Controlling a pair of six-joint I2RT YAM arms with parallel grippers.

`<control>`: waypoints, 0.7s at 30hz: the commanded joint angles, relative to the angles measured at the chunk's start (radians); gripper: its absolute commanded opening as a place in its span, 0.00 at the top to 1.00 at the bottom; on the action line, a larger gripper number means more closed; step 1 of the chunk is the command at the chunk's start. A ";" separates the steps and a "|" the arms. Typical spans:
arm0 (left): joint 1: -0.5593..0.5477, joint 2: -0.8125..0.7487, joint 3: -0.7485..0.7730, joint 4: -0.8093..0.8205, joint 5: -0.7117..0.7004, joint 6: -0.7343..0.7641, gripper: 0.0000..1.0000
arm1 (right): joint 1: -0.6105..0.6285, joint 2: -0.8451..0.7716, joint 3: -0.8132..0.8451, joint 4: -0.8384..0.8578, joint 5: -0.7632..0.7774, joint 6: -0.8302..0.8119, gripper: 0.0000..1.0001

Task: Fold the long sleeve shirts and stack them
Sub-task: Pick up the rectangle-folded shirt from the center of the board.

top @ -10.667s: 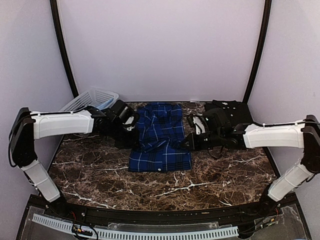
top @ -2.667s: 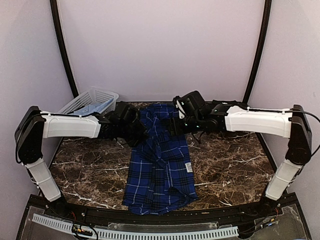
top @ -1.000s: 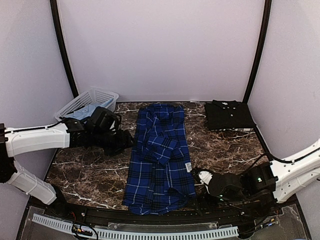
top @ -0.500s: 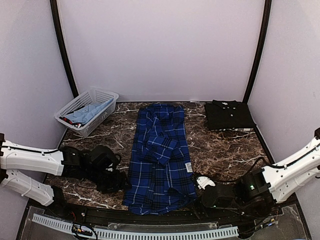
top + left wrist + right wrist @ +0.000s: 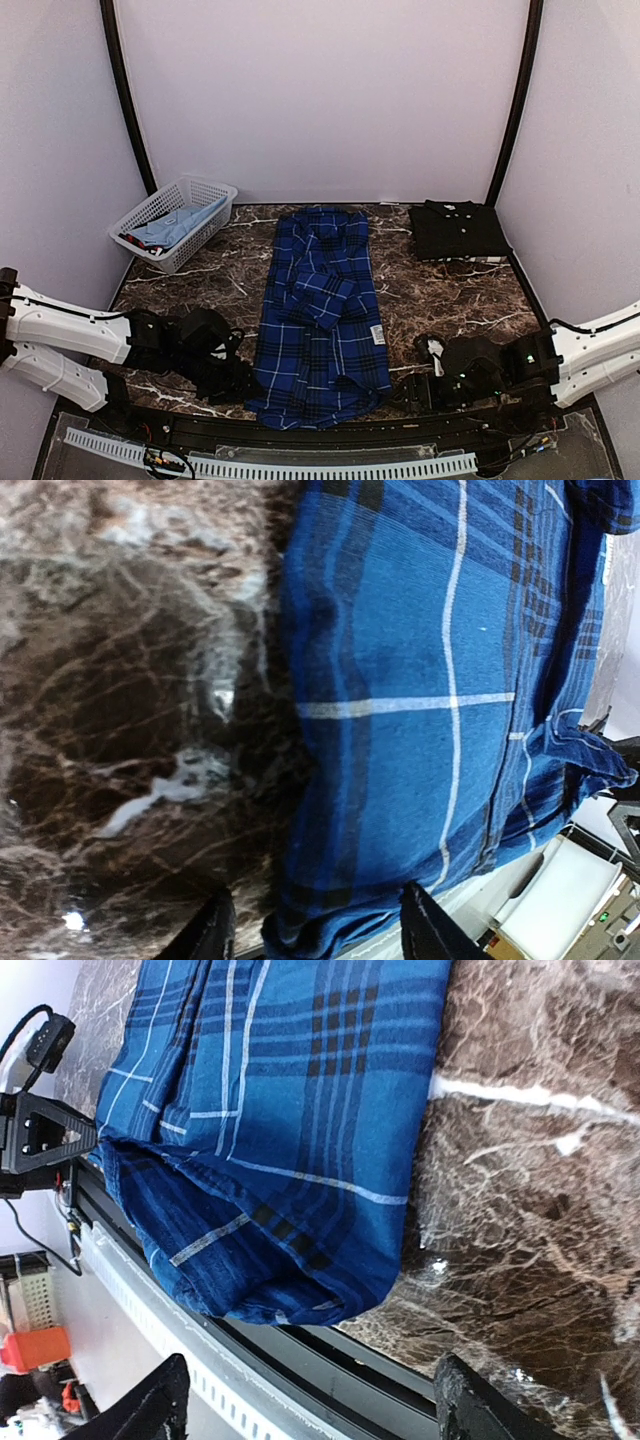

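The long sleeve shirts lie well apart on the marble table [image 5: 470, 300], one spread down the middle and one folded at the far right corner. At the far left stands a white basket [image 5: 214, 189] with pale blue cloth in it, as before. Well in front of it, low at the table's near edge, the left claw [image 5: 313, 915] has its fingers spread, one over bare marble and one over the cloth, just at the left corner of the hem and gripping nothing; half a second ago it was a little further from that corner. The blue plaid shirt [image 5: 322, 320] lies at full length, collar at the far end, a sleeve folded across its chest, hem reaching the near edge; it has not shifted in the last second, though ten seconds ago it was folded shorter. The right claw [image 5: 310, 1370] is also spread wide beside the hem's right corner, holding nothing, and sits slightly further right than half a second ago. The black shirt [image 5: 458, 232] is unmoved.
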 commanded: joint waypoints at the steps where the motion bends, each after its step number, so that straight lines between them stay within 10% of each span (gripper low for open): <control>1: -0.006 0.018 -0.019 0.073 0.042 -0.026 0.47 | -0.050 -0.011 -0.055 0.157 -0.133 0.135 0.23; 21: -0.007 0.062 -0.027 0.113 0.107 -0.025 0.67 | -0.169 0.140 -0.140 0.452 -0.193 0.276 0.34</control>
